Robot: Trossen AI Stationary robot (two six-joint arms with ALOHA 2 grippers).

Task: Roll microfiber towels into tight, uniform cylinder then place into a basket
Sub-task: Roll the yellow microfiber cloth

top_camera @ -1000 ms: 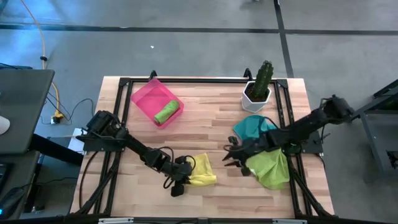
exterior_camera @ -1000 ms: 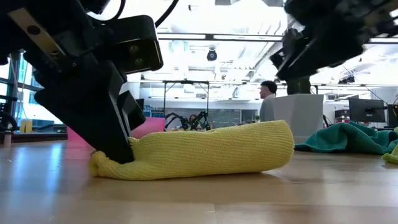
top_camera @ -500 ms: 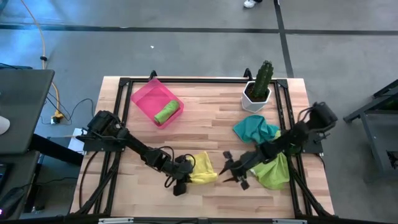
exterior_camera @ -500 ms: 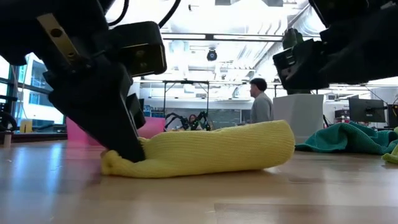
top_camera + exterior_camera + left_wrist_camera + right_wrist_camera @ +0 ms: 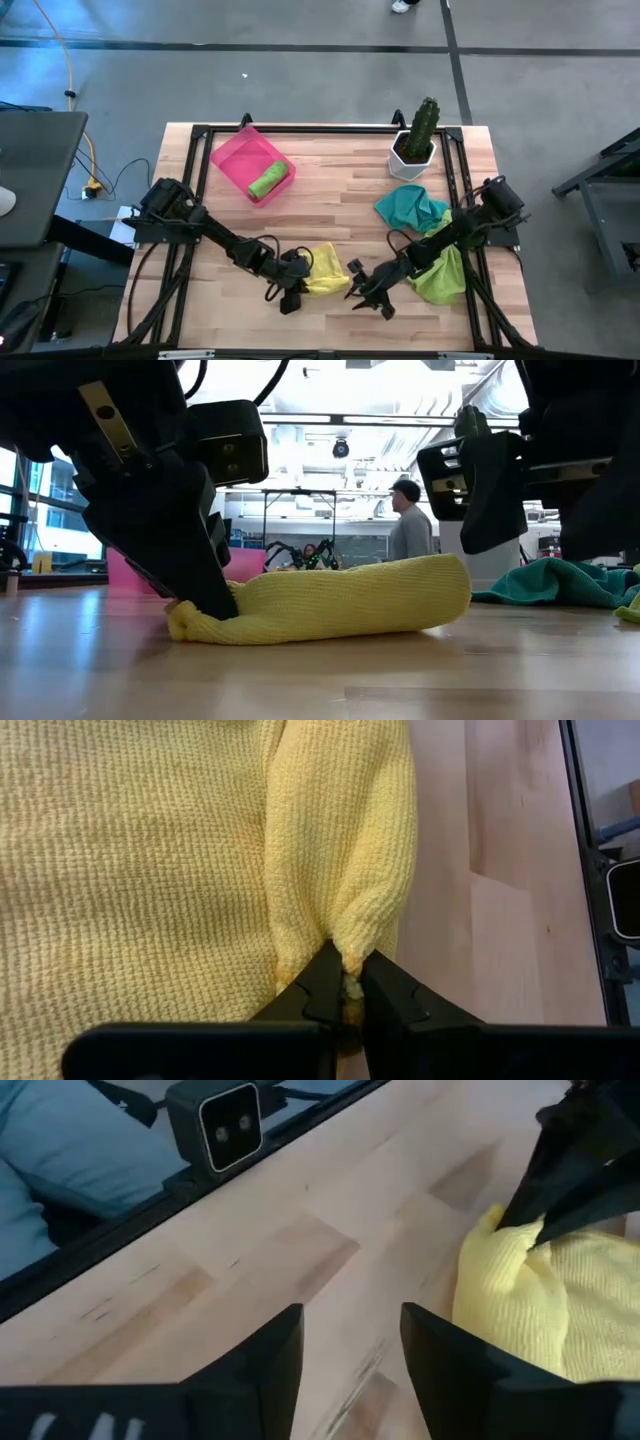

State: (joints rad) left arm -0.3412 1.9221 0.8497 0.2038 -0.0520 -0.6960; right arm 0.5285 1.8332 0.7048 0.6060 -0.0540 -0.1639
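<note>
At the near edge of the wooden table (image 5: 330, 200), the left gripper (image 5: 296, 288) is clamped on a pinched corner of the yellow towel (image 5: 325, 272), its two dark fingers (image 5: 318, 988) pressed together on a small tuft of the knit cloth. Seen from table height, the yellow towel lies as a loose, thick roll on the wood, its left end under that gripper. The right gripper (image 5: 362, 291) hangs just right of the yellow towel, near its right end, with its fingers (image 5: 268, 1355) standing apart over bare wood and holding nothing.

Farther right, a teal towel (image 5: 408, 208) lies crumpled near the table's right side, and a lime green towel (image 5: 440, 275) lies bunched just nearer than it, partly under the right arm. At the far left of the table, the pink basket (image 5: 236, 156) sits at an angle, with one rolled lime green towel (image 5: 268, 181) lying inside it. A white pot with a green cactus (image 5: 418, 135) stands at the far right. A person (image 5: 405, 520) stands in the room beyond the table.
</note>
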